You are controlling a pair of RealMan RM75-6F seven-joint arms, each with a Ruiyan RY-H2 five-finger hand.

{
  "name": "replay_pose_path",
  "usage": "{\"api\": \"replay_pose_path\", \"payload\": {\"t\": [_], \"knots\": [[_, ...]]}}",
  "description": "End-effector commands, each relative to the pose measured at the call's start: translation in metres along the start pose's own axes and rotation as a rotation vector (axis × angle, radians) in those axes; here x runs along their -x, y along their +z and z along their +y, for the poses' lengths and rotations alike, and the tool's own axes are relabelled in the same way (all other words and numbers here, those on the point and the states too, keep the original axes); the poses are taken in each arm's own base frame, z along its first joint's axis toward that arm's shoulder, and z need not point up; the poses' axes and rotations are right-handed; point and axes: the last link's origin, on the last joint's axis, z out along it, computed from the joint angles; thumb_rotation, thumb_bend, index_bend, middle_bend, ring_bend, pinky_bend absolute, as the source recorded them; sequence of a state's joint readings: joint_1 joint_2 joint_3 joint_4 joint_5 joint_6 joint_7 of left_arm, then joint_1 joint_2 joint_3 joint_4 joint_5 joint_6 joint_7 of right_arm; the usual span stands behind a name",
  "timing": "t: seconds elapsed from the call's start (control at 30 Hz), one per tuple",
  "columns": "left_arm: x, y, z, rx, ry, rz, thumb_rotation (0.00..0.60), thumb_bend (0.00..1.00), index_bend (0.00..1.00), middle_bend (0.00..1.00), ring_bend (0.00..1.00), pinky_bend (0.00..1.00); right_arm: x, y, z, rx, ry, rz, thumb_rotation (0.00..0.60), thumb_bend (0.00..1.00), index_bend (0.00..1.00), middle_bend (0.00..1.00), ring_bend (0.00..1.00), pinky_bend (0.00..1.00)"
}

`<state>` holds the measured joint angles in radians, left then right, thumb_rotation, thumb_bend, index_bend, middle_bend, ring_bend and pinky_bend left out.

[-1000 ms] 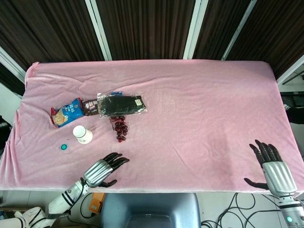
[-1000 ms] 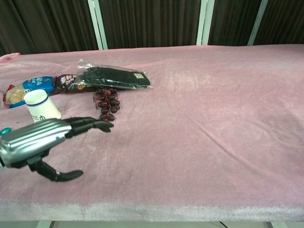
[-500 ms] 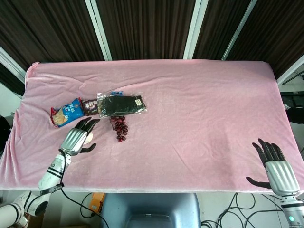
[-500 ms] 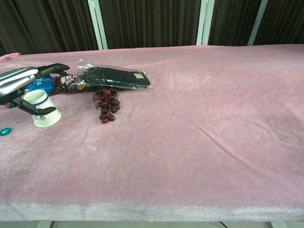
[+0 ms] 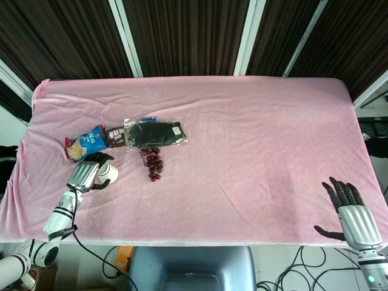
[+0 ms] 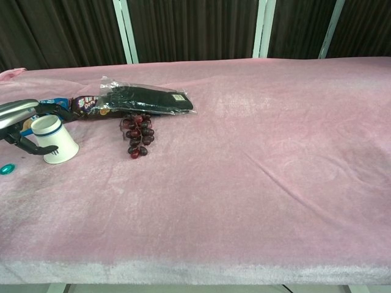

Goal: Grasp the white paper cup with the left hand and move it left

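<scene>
Pink tablecloth (image 5: 254, 133); cup (image 6: 55, 140) within left hand (image 5: 86, 174).

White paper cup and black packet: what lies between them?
In the head view, only bare pink cloth separates the white paper cup from the black packet; the grapes lie just right of that line.

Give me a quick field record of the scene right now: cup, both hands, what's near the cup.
cup: white paper cup, upside down on the pink cloth, near its left edge
left hand: left hand at the cup, fingers around its sides; firm grip cannot be told
right hand: right hand open, at the near right edge, holding nothing
behind cup: snack packets
right of cup: grapes, black packet
left of cup: small teal cap
</scene>
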<state>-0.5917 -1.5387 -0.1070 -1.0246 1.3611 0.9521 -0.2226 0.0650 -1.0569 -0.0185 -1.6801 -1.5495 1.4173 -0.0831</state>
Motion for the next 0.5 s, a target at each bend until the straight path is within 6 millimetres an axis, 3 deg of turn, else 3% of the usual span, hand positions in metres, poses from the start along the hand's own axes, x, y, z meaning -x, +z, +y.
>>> {"api": "replay_pose_path", "payload": {"t": [0.03,0.23,0.5], "knots": [[0.001,0.0003,-0.0005,-0.003,-0.001,-0.001,0.6,0.33,0.31,0.29,0.21,0.26,0.0001,-0.0001,-0.0001,-0.001,0.0,-0.001,0.6,0.21,0.0,0.0,0.0,0.0],[0.0003,0.0002,-0.0044,-0.013,-0.006,-0.009,0.6,0.34,0.34,0.33,0.25,0.34,-0.0004,-0.0005,0.0,-0.001,0.001,0.0,0.6,0.21,0.0,0.0,0.0,0.0],[-0.007,-0.0055,-0.0072,-0.004,-0.01,0.02,0.6,0.33,0.34,0.33,0.26,0.36,0.001,-0.0003,-0.0012,-0.004,-0.004,-0.004,0.6,0.21,0.0,0.0,0.0,0.0]]}}
